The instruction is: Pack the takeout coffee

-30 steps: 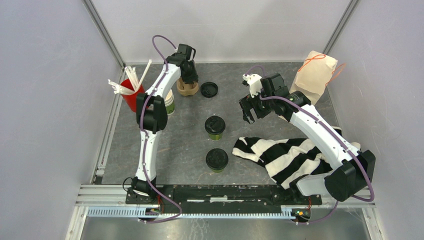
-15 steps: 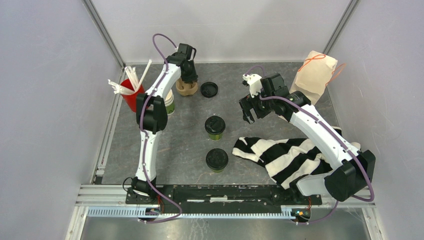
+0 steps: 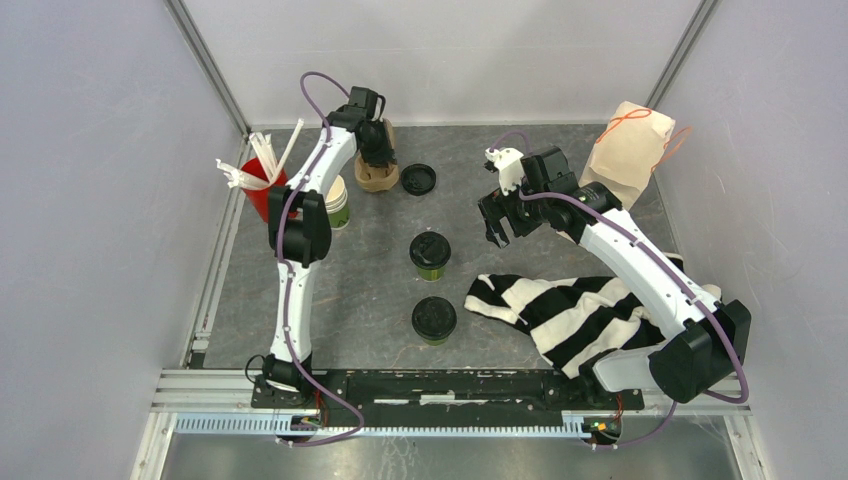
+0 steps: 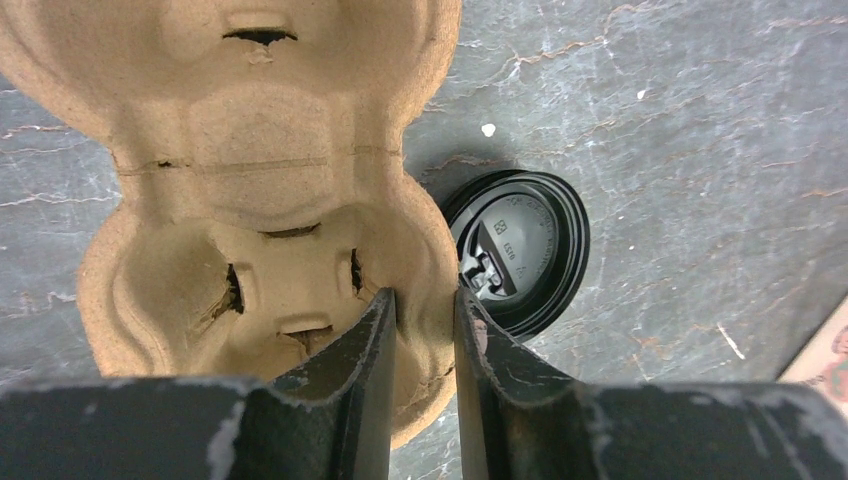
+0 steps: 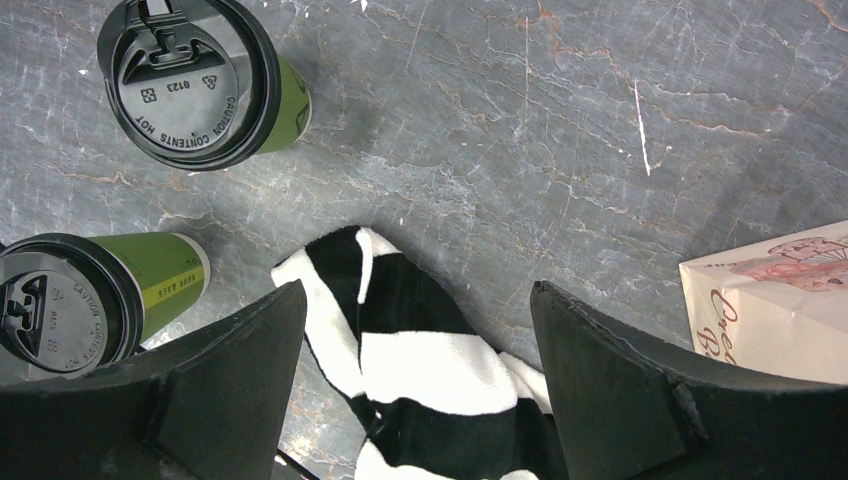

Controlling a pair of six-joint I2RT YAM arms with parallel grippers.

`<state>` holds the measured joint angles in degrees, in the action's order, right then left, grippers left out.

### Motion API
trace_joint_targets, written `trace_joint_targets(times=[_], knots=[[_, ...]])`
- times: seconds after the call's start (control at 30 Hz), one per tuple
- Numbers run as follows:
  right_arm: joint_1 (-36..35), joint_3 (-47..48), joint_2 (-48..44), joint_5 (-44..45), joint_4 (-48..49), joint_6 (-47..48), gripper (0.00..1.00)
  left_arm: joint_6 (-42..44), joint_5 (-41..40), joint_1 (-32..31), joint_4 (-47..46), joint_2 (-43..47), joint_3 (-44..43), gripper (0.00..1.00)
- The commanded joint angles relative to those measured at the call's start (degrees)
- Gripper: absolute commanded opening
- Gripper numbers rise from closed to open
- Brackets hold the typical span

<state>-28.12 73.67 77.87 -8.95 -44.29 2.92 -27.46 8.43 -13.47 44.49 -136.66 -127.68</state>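
Two lidded green cups of takeout coffee stand mid-table, one point(image 3: 430, 252) behind the other point(image 3: 434, 319); the right wrist view shows both, the far cup point(image 5: 200, 80) and the near cup point(image 5: 70, 300). At the back left my left gripper point(image 3: 376, 152) is shut on the rim wall of the brown pulp carrier point(image 3: 378, 178); in the left wrist view its jaws point(image 4: 425, 295) pinch the carrier point(image 4: 250, 150) edge. My right gripper point(image 3: 497, 225) hangs open and empty right of the cups, above the table and the cloth's tip point(image 5: 420, 370).
A loose black lid point(image 3: 418, 179) lies just right of the carrier. A red cup with straws point(image 3: 262, 188) and a stack of paper cups point(image 3: 338, 203) stand at left. A striped cloth point(image 3: 570, 310) covers the near right; a paper bag point(image 3: 630, 150) sits back right.
The left arm has shifted slightly and the carrier in its grip has tipped up at its far end. The right arm and both cups have not moved.
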Motion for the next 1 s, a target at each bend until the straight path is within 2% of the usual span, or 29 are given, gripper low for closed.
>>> trace_joint_targets(times=[0.0, 0.5, 0.57, 0.73, 0.97], knots=[[-0.3, 1.0, -0.2, 0.3, 0.9, 1.0, 0.89, -4.4, 6.7, 1.1, -6.2, 5.7, 3.5, 0.33], [-0.4, 0.7, -0.4, 0.2, 0.9, 1.1, 0.9, -5.4, 10.7, 2.0, -13.6, 8.9, 11.3, 0.33], [-0.4, 0.7, -0.4, 0.2, 0.9, 1.1, 0.89, -3.9, 7.9, 1.8, -12.2, 9.5, 11.0, 0.31], [-0.4, 0.9, -0.1, 0.0, 0.9, 1.1, 0.9, 2.3, -5.2, 0.2, -6.4, 11.9, 8.1, 0.27], [-0.3, 1.3, 0.4, -0.6, 0.9, 0.9, 0.9, 7.1, -15.5, -2.5, 2.7, 9.4, -0.3, 0.24]])
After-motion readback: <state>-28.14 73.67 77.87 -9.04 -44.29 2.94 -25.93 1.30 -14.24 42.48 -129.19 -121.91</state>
